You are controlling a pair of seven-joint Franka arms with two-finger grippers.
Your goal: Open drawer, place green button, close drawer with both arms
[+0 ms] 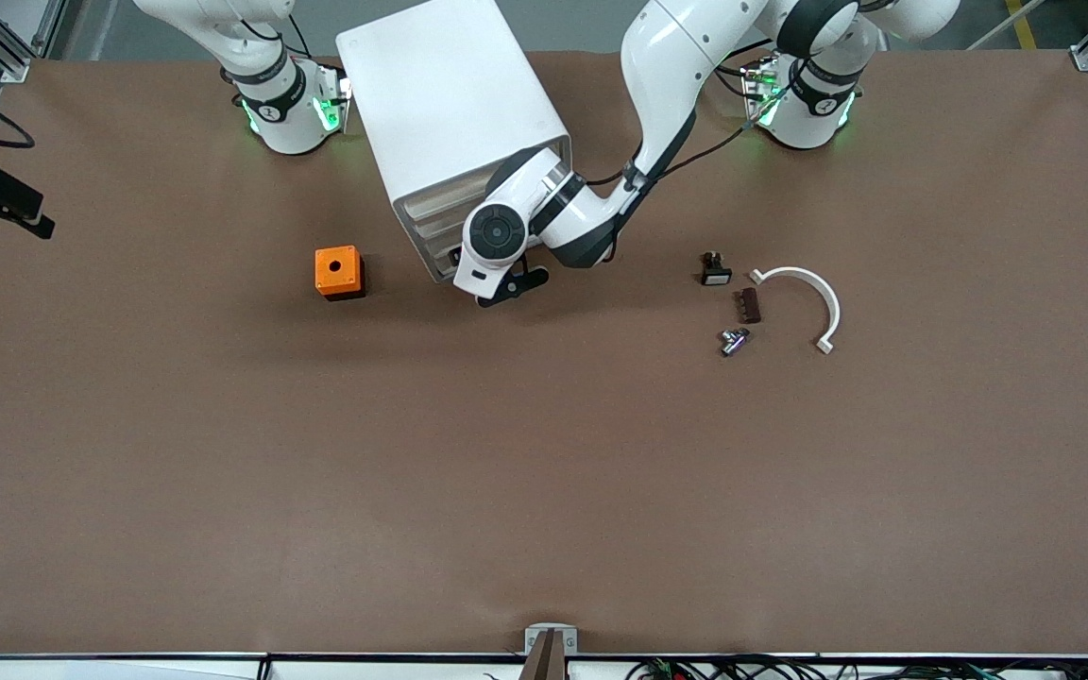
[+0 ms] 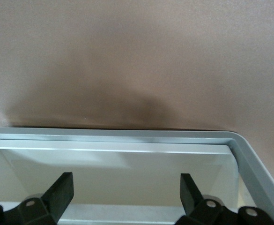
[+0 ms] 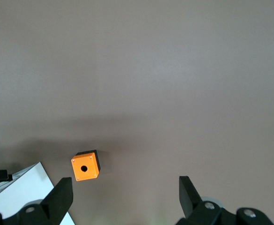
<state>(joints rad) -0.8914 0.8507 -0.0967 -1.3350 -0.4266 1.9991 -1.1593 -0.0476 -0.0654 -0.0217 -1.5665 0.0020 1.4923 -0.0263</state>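
The white cabinet point(image 1: 450, 113) stands near the robots' bases, with its drawers all pushed in. The lowest drawer point(image 1: 443, 262) meets the table, and its white front point(image 2: 113, 161) shows inside a grey frame. My left gripper point(image 1: 509, 283) hangs open just in front of that drawer face, nothing between its fingers point(image 2: 62, 192). The button point(image 1: 735, 341), a tiny dark part with a pale shiny end, lies on its side toward the left arm's end of the table. My right gripper point(image 3: 126, 197) is partly out of the front view. It waits open and empty high over the table.
An orange cube with a hole point(image 1: 338, 272) sits beside the cabinet toward the right arm's end. Close to the button lie a small black part with a white face point(image 1: 716, 270), a dark brown block point(image 1: 749, 305) and a white curved piece point(image 1: 817, 281).
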